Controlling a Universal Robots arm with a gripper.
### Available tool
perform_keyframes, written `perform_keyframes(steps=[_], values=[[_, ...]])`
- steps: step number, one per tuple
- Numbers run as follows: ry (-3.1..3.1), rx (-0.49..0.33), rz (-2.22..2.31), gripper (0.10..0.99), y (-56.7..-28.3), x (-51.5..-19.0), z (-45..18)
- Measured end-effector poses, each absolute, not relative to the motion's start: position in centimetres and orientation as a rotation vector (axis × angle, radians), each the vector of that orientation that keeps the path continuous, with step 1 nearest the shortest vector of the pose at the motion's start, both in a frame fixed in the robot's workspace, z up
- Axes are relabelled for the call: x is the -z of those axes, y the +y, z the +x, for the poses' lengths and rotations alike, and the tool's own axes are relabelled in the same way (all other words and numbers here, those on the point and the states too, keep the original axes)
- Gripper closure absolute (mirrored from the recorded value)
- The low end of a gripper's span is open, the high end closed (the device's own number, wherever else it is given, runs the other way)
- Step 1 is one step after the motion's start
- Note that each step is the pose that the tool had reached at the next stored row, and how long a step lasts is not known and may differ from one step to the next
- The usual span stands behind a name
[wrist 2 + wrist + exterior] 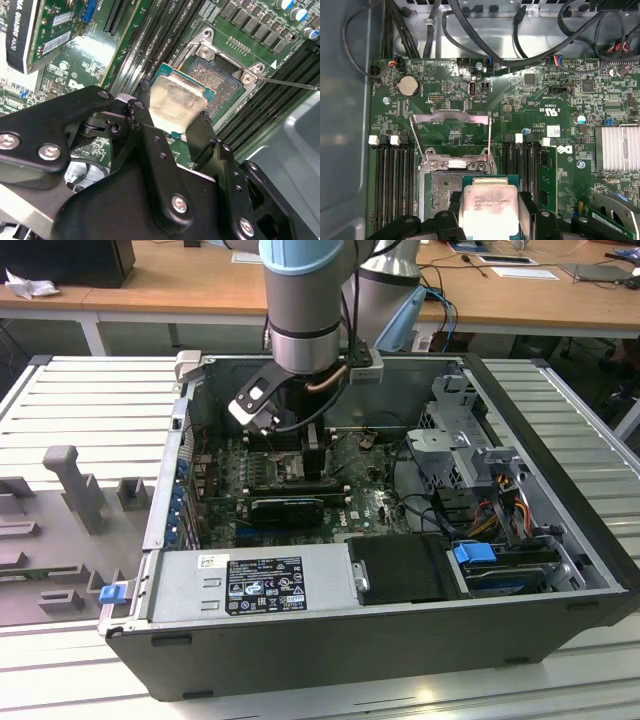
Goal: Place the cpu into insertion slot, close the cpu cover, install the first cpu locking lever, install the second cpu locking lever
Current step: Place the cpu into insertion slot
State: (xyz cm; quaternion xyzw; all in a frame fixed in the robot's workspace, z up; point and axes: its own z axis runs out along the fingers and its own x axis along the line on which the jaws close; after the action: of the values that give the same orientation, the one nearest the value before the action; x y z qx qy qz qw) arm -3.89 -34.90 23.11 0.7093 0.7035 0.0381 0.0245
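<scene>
- The black pincer [175,120] is shut narrow on the small square cpu with its pale silvery metal top [177,102], gripping two opposite edges.
- The square dark-rimmed insertion slot with greyish contacts [222,80] lies just beyond the fingertips, partly under the chip, which looks not yet seated.
- The thin silver-grey cpu cover frame [451,118] stands raised past the slot; closing and locking are not yet done.
- Chip and pincer hide the slot's near part, so whether they touch cannot be told.
</scene>
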Motion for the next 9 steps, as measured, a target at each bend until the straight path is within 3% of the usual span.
perform_keyframes(steps=[9], values=[[2.176,-0.118,2.194,0.557,-33.4,-22.4,-4.0]])
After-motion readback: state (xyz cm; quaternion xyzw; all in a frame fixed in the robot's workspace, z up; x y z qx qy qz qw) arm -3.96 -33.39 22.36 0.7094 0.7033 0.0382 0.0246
